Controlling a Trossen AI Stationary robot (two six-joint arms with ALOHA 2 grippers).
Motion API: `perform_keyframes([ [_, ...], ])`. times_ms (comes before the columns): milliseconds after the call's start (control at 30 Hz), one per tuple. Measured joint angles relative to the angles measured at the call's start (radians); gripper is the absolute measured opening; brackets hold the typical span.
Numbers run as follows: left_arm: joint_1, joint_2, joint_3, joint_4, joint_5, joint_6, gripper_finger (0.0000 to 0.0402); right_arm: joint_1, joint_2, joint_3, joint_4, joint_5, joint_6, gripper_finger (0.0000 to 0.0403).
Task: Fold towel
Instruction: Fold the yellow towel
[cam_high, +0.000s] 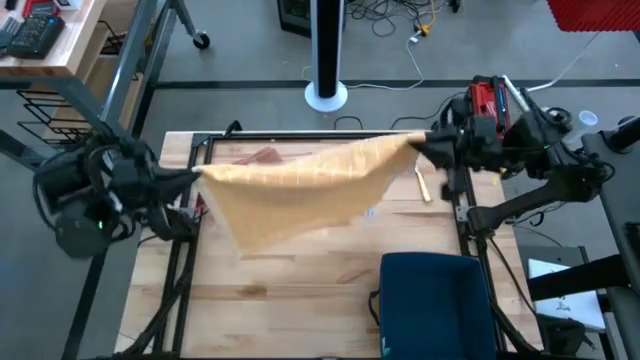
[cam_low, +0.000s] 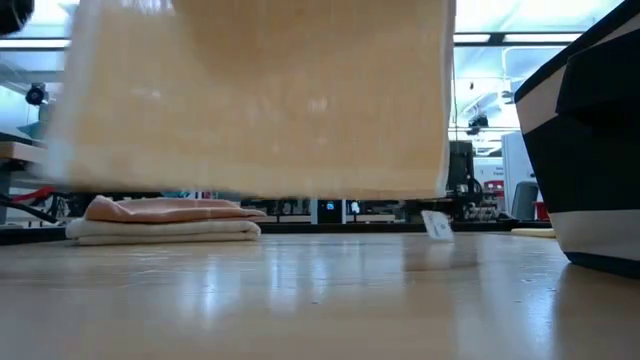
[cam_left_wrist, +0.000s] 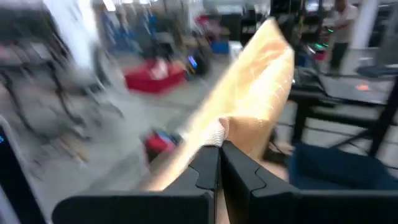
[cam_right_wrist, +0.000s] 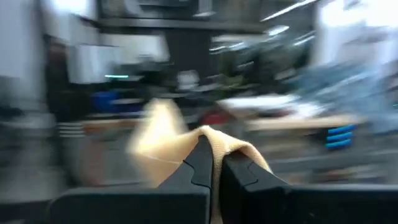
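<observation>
A tan towel (cam_high: 300, 190) hangs spread in the air between my two grippers, above the wooden table (cam_high: 300, 290). My left gripper (cam_high: 195, 175) is shut on its left top corner, and my right gripper (cam_high: 418, 143) is shut on its right top corner. In the low view the towel (cam_low: 260, 95) hangs as a wide sheet, its lower edge clear of the tabletop. Folded towels (cam_low: 165, 220) lie stacked on the table at the far left. My left gripper pinches the towel's corner (cam_left_wrist: 217, 132) between its two fingers, coming level from the table's left side. The towel hangs lifted clear. My right gripper pinches the opposite corner (cam_right_wrist: 214, 140) between its two fingers, level from the table's right. The top edge sags slightly between the two holds.
A dark blue bin (cam_high: 435, 300) stands at the table's near right. A small white tag (cam_low: 436, 224) lies on the table beneath the towel. A black frame (cam_high: 330, 135) rims the table's far part. A small wooden stick (cam_high: 423, 185) lies near the right rail.
</observation>
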Motion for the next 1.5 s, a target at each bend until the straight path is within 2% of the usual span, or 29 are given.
perform_keyframes([
  [100, 0.000, -0.055, -0.119, 0.047, 0.175, -0.076, 0.0000, 0.027, 0.002, -0.043, -0.094, -0.136, 0.167, 0.0000],
  [167, 0.000, -0.065, -0.216, 0.094, 0.282, -0.153, 0.0000, 0.071, 0.002, -0.113, -0.145, -0.147, 0.226, 0.0000],
  [267, -0.004, -0.053, -0.371, 0.228, 0.433, -0.253, 0.0000, 0.141, 0.022, -0.267, -0.120, -0.131, 0.337, 0.0000],
  [433, -0.008, 0.035, -0.624, 0.578, 0.624, -0.336, 0.0000, 0.252, 0.065, -0.504, 0.016, -0.150, 0.540, 0.0000],
  [600, -0.015, 0.179, -0.776, 0.934, 0.778, -0.475, 0.0000, 0.258, 0.185, -0.598, 0.067, -0.310, 0.688, 0.0000],
  [733, -0.019, 0.319, -0.807, 1.100, 0.824, -0.590, 0.0000, 0.278, 0.286, -0.593, 0.080, -0.339, 0.772, 0.0001],
  [867, -0.018, 0.446, -0.810, 1.220, 0.903, -0.669, 0.0001, 0.280, 0.406, -0.569, 0.072, -0.500, 0.809, 0.0026],
  [967, -0.024, 0.514, -0.810, 1.365, 0.915, -0.720, 0.0011, 0.300, 0.471, -0.536, 0.083, -0.635, 0.790, 0.0058],
  [1133, -0.026, 0.600, -0.807, 1.638, 0.980, -0.708, 0.0032, 0.338, 0.525, -0.460, 0.054, -0.798, 0.763, 0.0110],
  [1333, -0.028, 0.624, -0.809, 1.654, 0.986, -0.736, 0.0036, 0.337, 0.519, -0.336, -0.055, -0.793, 0.694, 0.0153],
  [1500, -0.029, 0.621, -0.809, 1.650, 0.988, -0.746, 0.0036, 0.339, 0.520, -0.252, -0.237, -0.652, 0.577, 0.0173],
])
